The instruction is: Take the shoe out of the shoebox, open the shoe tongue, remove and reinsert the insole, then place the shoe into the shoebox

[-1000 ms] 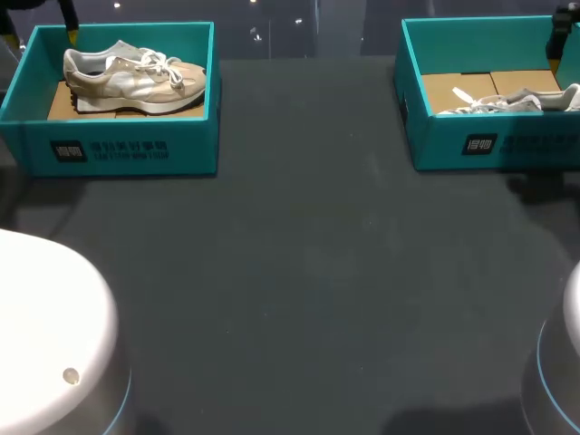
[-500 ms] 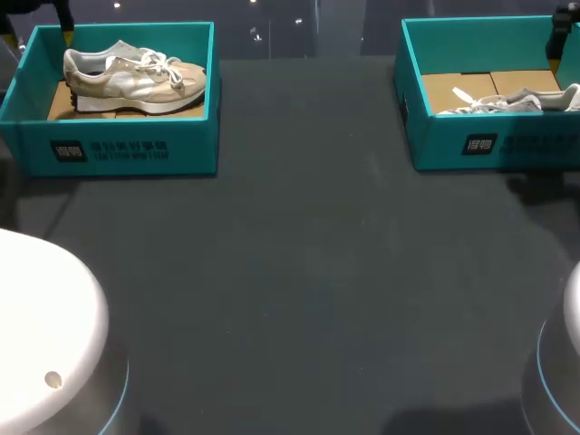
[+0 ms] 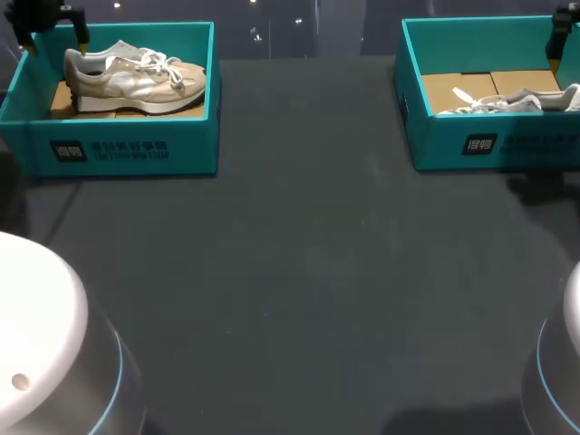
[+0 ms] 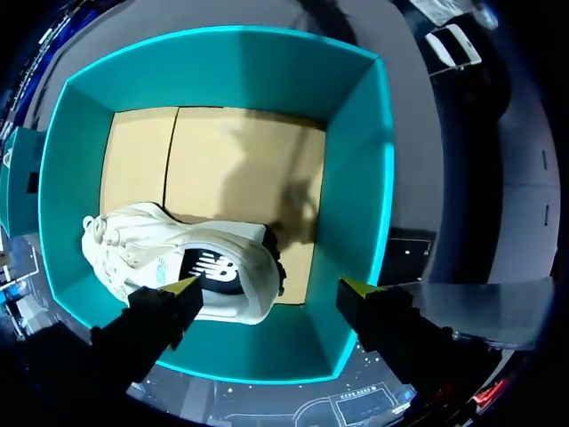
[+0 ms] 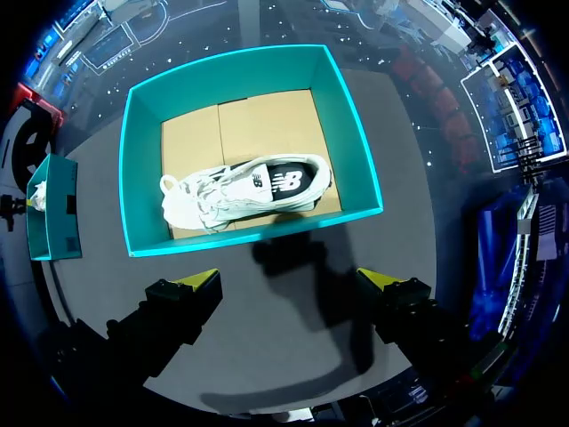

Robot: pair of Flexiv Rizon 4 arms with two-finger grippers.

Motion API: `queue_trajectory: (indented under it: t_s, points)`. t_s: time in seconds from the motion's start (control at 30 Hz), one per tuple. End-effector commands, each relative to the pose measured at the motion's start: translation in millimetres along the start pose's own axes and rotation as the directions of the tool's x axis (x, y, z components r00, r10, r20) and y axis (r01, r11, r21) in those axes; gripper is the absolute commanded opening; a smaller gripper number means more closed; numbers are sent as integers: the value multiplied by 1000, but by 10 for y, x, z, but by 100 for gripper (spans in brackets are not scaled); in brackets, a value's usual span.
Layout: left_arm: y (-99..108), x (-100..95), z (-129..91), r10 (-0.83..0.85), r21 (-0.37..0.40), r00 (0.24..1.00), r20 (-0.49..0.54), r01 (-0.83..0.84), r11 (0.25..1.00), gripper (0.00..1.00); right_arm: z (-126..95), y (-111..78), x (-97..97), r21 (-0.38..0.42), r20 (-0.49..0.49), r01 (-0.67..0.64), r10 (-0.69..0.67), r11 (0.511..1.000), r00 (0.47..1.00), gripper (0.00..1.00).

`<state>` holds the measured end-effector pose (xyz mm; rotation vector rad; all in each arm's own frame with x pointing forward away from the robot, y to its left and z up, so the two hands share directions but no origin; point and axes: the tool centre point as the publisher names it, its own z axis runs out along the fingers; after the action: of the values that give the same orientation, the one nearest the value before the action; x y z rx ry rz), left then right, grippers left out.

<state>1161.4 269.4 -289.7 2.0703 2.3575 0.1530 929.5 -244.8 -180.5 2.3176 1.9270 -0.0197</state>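
Note:
Two teal shoeboxes stand at the table's far corners. The left box (image 3: 127, 149) holds a beige and white shoe (image 3: 136, 77) standing on its sole, toe to the right. My left gripper (image 3: 54, 42) hangs open over that box's far left corner. In the left wrist view the gripper (image 4: 271, 286) spans the shoe's heel (image 4: 236, 276) and the box wall (image 4: 360, 205) without touching either. The right box (image 3: 494, 145) holds a white shoe (image 3: 517, 101). My right gripper (image 5: 286, 277) is open, high above, with that shoe (image 5: 244, 191) and its box (image 5: 142, 169) ahead of the fingers.
The dark table top (image 3: 299, 272) stretches between the two boxes. My arms' rounded white and silver bases fill the near left corner (image 3: 36, 344) and near right corner (image 3: 557, 362).
My left gripper has shifted to the right, coming over the left box's corner near the shoe's heel. The left arm's base link has turned. The right arm has not moved.

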Motion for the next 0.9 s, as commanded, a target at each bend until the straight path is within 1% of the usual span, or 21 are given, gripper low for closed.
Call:
queue_trajectory:
  t_s: [0.03,0.13,0.23,0.27,0.37,0.43,0.5,0.53,0.63,0.7,0.9]
  points:
    - [108,-35,126,4,24,1000,-12,-4,1000,100,-2,2,-1,1,1,1,-1,1000,1000,100]
    - [137,-58,225,7,38,1000,-27,-6,999,100,-2,2,-1,1,1,1,-1,1000,1000,100]
    - [165,-65,284,10,46,999,-37,-8,999,95,-2,2,-1,1,1,1,-1,1000,1000,100]
    - [174,-66,300,8,46,999,-45,-6,999,90,-2,2,-1,1,1,1,-1,1000,1000,100]
    - [207,-59,348,5,54,999,-51,-2,999,91,-2,2,-1,1,1,1,-1,1000,1000,100]
    - [218,-50,383,5,63,998,-58,-1,998,90,-2,2,-1,1,1,1,-1,1000,1000,100]
    - [215,-39,418,7,70,998,-64,-2,998,86,-2,2,-1,1,1,1,-1,1000,1000,100]
    - [213,-35,438,9,78,998,-68,-3,997,85,-2,2,-1,1,1,1,-1,1000,1000,100]
    - [200,-38,516,11,87,996,-86,-4,996,89,-2,2,-1,1,1,1,-1,1000,1000,100]
    - [189,-40,558,14,100,996,-92,-5,995,85,-2,2,-1,1,1,1,-1,1000,1000,100]
    - [162,-56,640,11,121,995,-103,1,993,82,-2,2,-1,1,1,1,-1,1000,1000,100]
